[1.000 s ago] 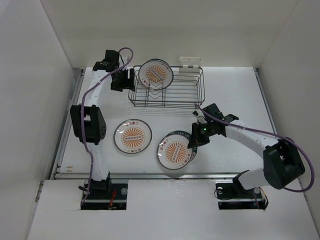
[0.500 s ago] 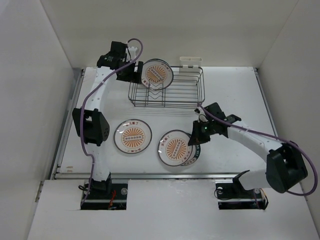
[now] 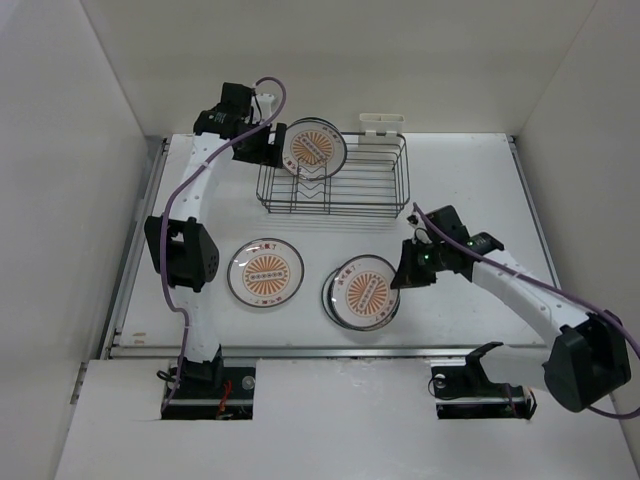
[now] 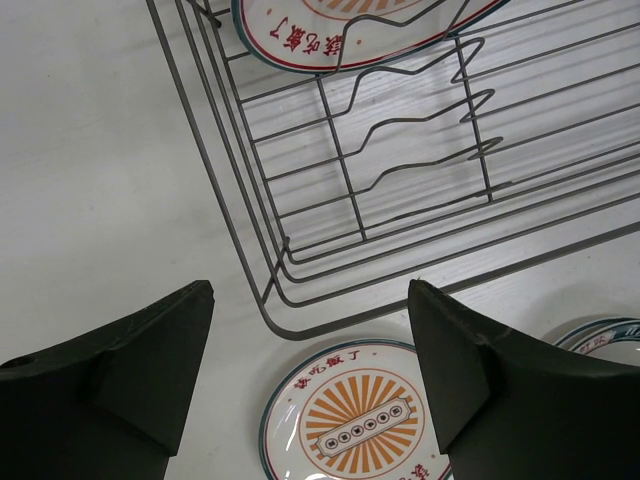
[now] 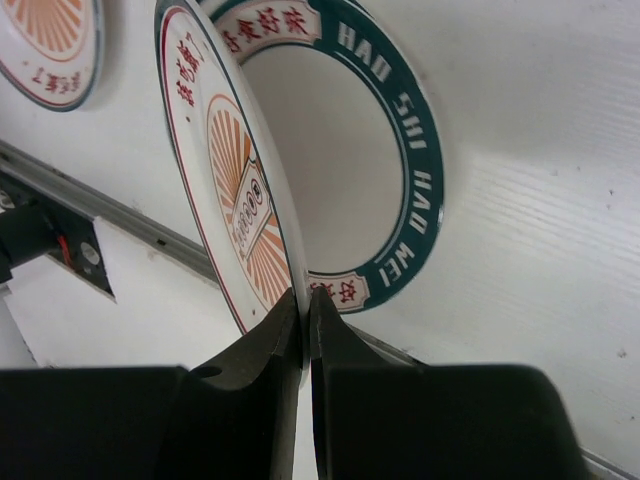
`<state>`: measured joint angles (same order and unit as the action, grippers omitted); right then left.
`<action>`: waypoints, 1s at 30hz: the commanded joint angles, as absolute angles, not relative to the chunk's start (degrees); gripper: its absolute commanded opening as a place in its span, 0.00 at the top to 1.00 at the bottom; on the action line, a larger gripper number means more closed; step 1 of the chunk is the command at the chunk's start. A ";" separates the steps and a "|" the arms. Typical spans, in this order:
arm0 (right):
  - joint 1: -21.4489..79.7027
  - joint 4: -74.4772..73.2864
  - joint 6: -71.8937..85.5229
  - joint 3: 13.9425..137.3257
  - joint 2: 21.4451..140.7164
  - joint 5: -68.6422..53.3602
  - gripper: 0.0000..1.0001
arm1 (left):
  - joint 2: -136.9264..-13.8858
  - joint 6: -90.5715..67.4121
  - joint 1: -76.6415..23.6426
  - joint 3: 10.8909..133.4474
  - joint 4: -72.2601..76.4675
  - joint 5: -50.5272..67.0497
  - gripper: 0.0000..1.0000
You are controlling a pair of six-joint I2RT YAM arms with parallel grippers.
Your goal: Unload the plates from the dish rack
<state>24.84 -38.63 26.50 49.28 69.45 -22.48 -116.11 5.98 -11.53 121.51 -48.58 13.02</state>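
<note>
The dark wire dish rack [image 3: 350, 190] stands at the back of the table. One sunburst plate [image 3: 312, 147] stands upright in its left end, also seen at the top of the left wrist view [image 4: 360, 28]. My left gripper [image 3: 271, 150] hovers open just left of that plate, nothing between its fingers [image 4: 140, 370]. My right gripper [image 3: 399, 276] is shut on the rim of a second sunburst plate [image 5: 225, 170]. That plate tilts over a teal-banded plate [image 5: 405, 150] lying flat on the table. A third sunburst plate [image 3: 265, 271] lies flat at front left.
A small white holder [image 3: 382, 122] hangs on the rack's back right edge. White walls enclose the table on three sides. A metal rail [image 3: 300, 350] runs along the near edge. The flat front-left plate also shows below the rack corner [image 4: 350, 420].
My left gripper rose a little at the rack plate's left side and opened wider. My right gripper moved right, bringing its sunburst plate higher over the teal-banded plate.
</note>
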 commanded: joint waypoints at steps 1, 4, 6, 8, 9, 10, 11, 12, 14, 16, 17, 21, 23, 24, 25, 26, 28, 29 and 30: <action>23.82 -38.76 28.21 48.25 69.08 -20.84 1.00 | -113.47 6.59 -11.69 122.61 -48.69 13.18 0.24; 22.51 -38.76 28.74 47.20 69.08 -19.43 1.00 | -113.47 6.59 -11.69 122.61 -48.69 13.18 0.24; 22.50 -37.98 28.74 45.97 69.08 -19.42 1.00 | -113.47 6.59 -11.69 122.61 -48.69 13.18 0.24; 22.50 -34.30 28.74 43.60 70.83 -21.35 1.00 | -113.47 6.59 -11.69 122.61 -48.69 13.18 0.24; 22.50 -32.71 28.74 42.90 71.45 -22.23 1.00 | -113.47 6.59 -11.69 122.09 -48.69 13.18 0.24; 22.50 -31.22 29.26 41.76 72.06 -24.06 1.00 | -113.47 6.59 -11.69 122.08 -48.69 13.18 0.24; 22.50 -28.42 29.27 41.75 73.46 -24.95 1.00 | -113.47 6.59 -11.69 122.08 -48.69 13.18 0.24; 22.50 -27.52 29.27 41.75 74.35 -25.66 1.00 | -113.47 6.59 -11.69 122.08 -48.69 13.18 0.24; 22.50 -26.98 29.27 41.75 77.15 -25.66 0.92 | -113.47 6.59 -12.21 122.08 -48.69 13.18 0.24; 22.50 -28.21 27.87 42.63 78.74 -25.05 0.71 | -113.47 6.59 -12.22 122.08 -48.69 13.18 0.24; 22.50 -29.69 27.86 43.58 79.45 -24.18 0.65 | -113.47 7.20 -12.22 122.08 -48.69 13.18 0.24; 22.50 -33.39 27.25 45.87 78.05 -18.99 0.34 | -113.47 7.73 -12.74 122.08 -48.69 12.66 0.21; 22.50 -34.63 26.72 46.40 77.26 -18.37 0.31 | -114.16 8.26 -12.74 122.61 -48.69 11.96 0.20; 22.50 -34.63 26.72 46.41 77.26 -17.85 0.31 | -114.78 8.26 -12.74 123.22 -48.69 11.43 0.20; 22.50 -34.63 26.72 46.41 77.26 -17.84 0.31 | -114.79 8.87 -13.27 123.22 -48.69 11.43 0.20; 22.50 -33.76 26.72 46.41 77.26 -18.45 0.31 | -115.57 8.88 -13.27 124.70 -48.69 10.82 0.19; 22.50 -33.22 27.33 46.41 77.95 -18.46 0.31 | -116.37 8.88 -13.27 125.77 -49.39 10.81 0.19; 22.50 -31.83 28.12 46.41 79.26 -18.98 0.32 | -116.37 8.88 -13.27 125.77 -49.39 10.81 0.19; 23.20 -31.29 28.91 46.41 79.97 -18.98 0.32 | -116.89 8.88 -13.27 125.77 -49.39 10.81 0.19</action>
<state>22.57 -33.08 27.90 44.49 78.89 -19.75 -116.64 7.88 -13.06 122.93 -48.95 11.55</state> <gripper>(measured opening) 0.680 0.811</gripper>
